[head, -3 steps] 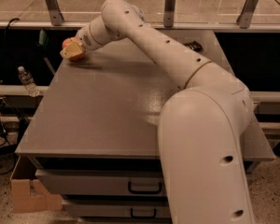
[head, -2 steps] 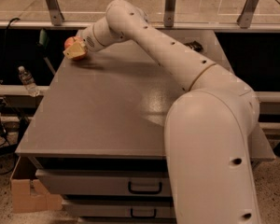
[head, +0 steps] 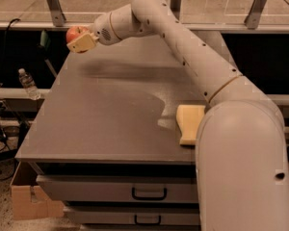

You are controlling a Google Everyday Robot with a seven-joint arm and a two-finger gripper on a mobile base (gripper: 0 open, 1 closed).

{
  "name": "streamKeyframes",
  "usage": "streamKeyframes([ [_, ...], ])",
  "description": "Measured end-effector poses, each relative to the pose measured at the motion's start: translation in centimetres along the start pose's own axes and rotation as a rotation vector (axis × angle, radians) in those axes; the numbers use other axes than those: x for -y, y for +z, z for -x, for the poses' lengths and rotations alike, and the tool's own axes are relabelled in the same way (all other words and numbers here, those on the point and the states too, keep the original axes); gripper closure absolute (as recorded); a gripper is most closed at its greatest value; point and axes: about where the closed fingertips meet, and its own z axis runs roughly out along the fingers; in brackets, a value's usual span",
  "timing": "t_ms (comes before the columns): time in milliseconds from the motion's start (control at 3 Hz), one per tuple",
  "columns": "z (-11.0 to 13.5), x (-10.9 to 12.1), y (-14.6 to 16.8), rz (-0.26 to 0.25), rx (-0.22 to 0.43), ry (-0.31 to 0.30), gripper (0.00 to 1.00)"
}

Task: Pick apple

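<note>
The apple [head: 74, 32] is small, round and red-orange. It sits between the fingers of my gripper [head: 78, 38] at the far left corner of the grey table [head: 111, 109]. The gripper is shut on the apple and holds it lifted above the table top; a tan finger pad [head: 83, 42] covers its lower right side. My white arm [head: 183, 47] reaches from the lower right across the table to it.
A pale yellow sponge [head: 189, 123] lies on the table's right side, partly hidden by my arm's base. A plastic bottle [head: 28, 84] stands left of the table. Drawers [head: 149, 192] are under the front edge, a cardboard box [head: 26, 196] on the floor at left.
The gripper has risen with the apple in it, lifting it off the table's far left corner. The arm has swung, uncovering the sponge.
</note>
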Motion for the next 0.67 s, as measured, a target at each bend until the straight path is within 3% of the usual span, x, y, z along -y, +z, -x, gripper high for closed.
streamKeyframes([
  [333,1.2,-3.3,-4.4,0.097,0.05,-0.13,1.0],
  [667,-1.0,-5.1,-10.0,0.13,0.016,-0.188,1.0],
])
